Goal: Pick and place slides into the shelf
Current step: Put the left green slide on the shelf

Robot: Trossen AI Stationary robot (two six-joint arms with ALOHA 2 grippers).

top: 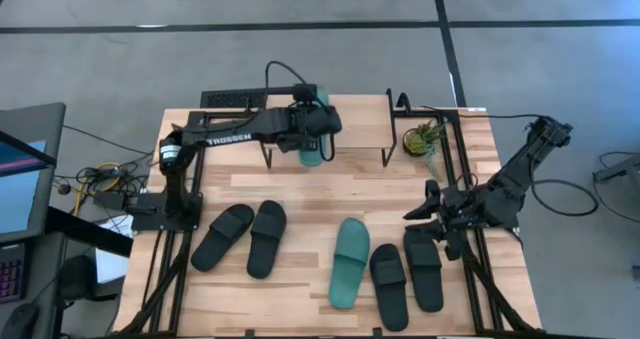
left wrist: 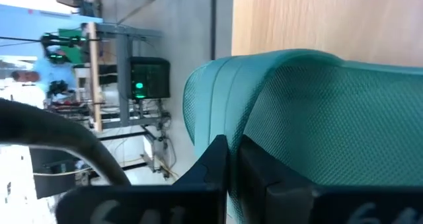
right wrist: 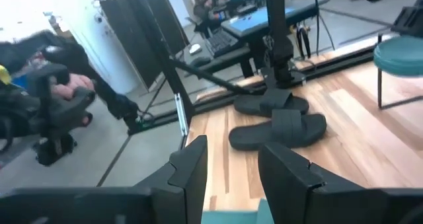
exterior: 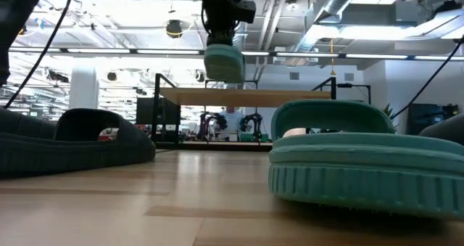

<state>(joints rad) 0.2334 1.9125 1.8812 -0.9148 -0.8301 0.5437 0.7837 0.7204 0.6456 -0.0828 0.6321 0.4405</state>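
Nearest the front edge of the wooden counter (top: 300,184) lie five slides: a black pair (top: 240,237) on the left, side by side and slightly angled, then a single teal slide (top: 350,262) standing just beside a second black pair (top: 407,272) on the right. Above that right-hand pair hovers the right gripper (top: 432,211), its fingers (right wrist: 188,168) spread apart and holding nothing. Farther back, toward the rear of the counter, stands the shelf (top: 340,127), a low rack with a light wooden top on thin black legs. Over its left part the left gripper (top: 318,131) holds the other teal slide (top: 312,151) raised above the shelf top, fingers (left wrist: 215,164) clamped on the slide's edge. A small potted plant (top: 424,139) sits beside the shelf's right end.
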